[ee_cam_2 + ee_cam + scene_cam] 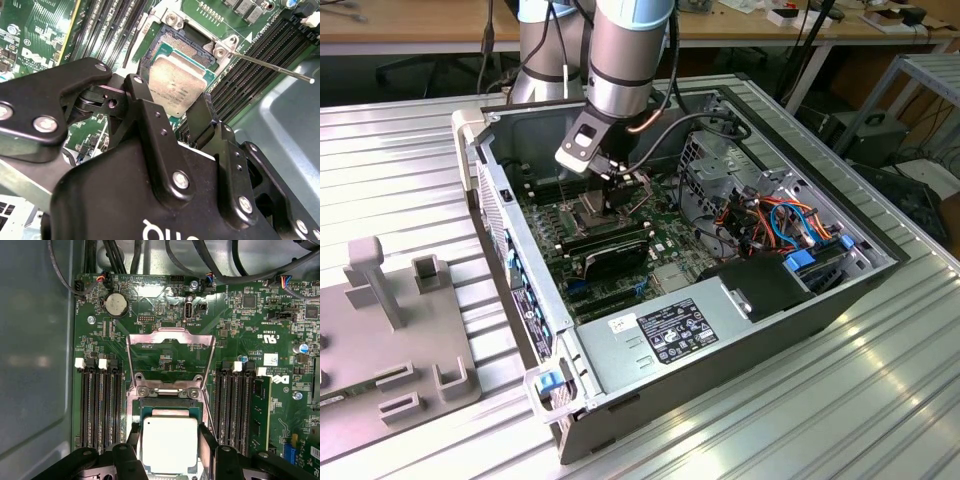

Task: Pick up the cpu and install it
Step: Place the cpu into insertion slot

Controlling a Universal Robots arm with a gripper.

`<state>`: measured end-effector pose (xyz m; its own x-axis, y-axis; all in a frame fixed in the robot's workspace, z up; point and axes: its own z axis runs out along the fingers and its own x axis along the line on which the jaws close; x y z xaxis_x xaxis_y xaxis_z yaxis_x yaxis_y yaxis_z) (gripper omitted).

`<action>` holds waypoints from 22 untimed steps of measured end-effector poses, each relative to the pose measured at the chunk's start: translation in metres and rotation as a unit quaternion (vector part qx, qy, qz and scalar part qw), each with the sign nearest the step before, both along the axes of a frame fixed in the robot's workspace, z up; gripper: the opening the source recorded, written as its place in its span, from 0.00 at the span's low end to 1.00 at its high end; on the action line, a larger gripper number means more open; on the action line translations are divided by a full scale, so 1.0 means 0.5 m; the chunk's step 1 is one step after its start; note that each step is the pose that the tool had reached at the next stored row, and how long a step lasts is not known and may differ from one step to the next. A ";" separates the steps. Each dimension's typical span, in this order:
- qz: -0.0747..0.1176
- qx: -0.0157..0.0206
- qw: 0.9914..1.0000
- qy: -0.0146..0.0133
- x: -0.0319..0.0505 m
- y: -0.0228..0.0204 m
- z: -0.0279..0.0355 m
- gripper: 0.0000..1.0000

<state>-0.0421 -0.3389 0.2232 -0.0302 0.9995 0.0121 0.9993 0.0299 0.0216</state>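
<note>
The black two-fingered gripper (610, 200) reaches down into an open grey metal computer case (790, 310) lying on a ribbed aluminium table (400, 160). In the exterior view it sits toward eleven o'clock of the case's middle, and its own body hides what lies under it.

In both wrist views the square, silver-lidded cpu (170, 442) sits between the two black fingers (200, 117). They are about half open, pressed against two opposite edges of the chip. The cpu lies over the metal-framed socket (170, 394) on the green motherboard (240, 340). Whether it is fully seated or held just above the contacts is hard to make out, and the gripper's housing cuts off its near edge.

The socket's silver load plate (170, 336) stands flipped open, and a thin steel retention lever (270, 64) sticks out beside it. Rows of black memory slots (100, 405) flank the socket on both sides.

In the exterior view a labelled grey power supply box (670, 335) lies toward five o'clock from the gripper. A grey plastic fixture (390, 330) stands outside the case toward eight o'clock, cut off by the frame edge.
</note>
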 end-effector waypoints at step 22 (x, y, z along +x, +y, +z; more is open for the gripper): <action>0.000 0.000 1.000 0.000 0.000 0.0000 -0.027 0.55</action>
